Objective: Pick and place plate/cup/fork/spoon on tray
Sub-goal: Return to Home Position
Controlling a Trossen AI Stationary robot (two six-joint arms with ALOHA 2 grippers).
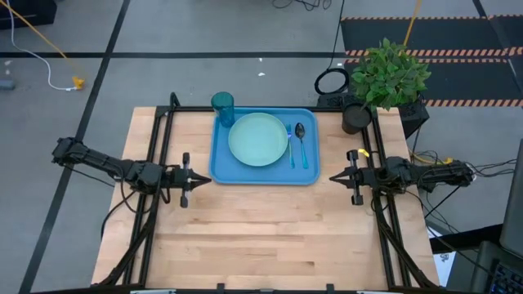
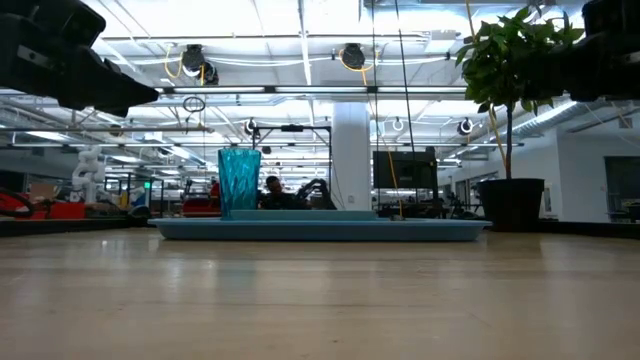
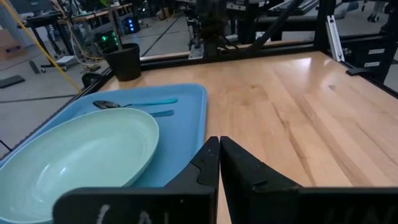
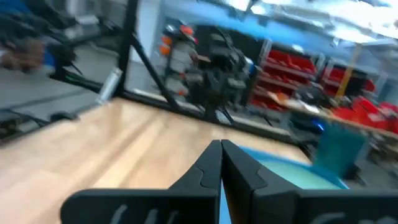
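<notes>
from above, the tray (image 1: 263, 167) lies at the far middle of the table (image 1: 270, 237), with the plate (image 1: 257, 140) in its centre, the cup (image 1: 222, 104) standing upright in its far left corner, and the fork (image 1: 290, 147) and the spoon (image 1: 301, 140) lying side by side on the strip to the right of the plate, fork nearer the plate. the left gripper (image 1: 206, 178) sits just off the tray's left edge, near the front corner, and the right gripper (image 1: 333, 178) just off the tray's right edge; both point inward at the tray and hold nothing.

the overhead picture is too coarse to settle the fingers; the wrist views do that. in the left wrist view the 2 dark fingers (image 3: 214, 163) are pressed together at their tips, empty, above the tray's edge (image 3: 189, 130), with the plate (image 3: 81, 155), spoon (image 3: 118, 104) and fork (image 3: 163, 113) beyond. in the right wrist view the fingers (image 4: 219, 163) are likewise pressed together and empty.

the low view shows the cup (image 2: 239, 181) rising above the tray rim (image 2: 320, 230), and the plate's edge just above it, but the fork and spoon are hidden behind that rim. the potted plant (image 2: 510, 110) stands at the right there; from above it sits at the table's far right corner (image 1: 384, 77). the right wrist view is blurred: the cup (image 4: 339, 149) and tray (image 4: 280, 171) are only bluish shapes.
</notes>
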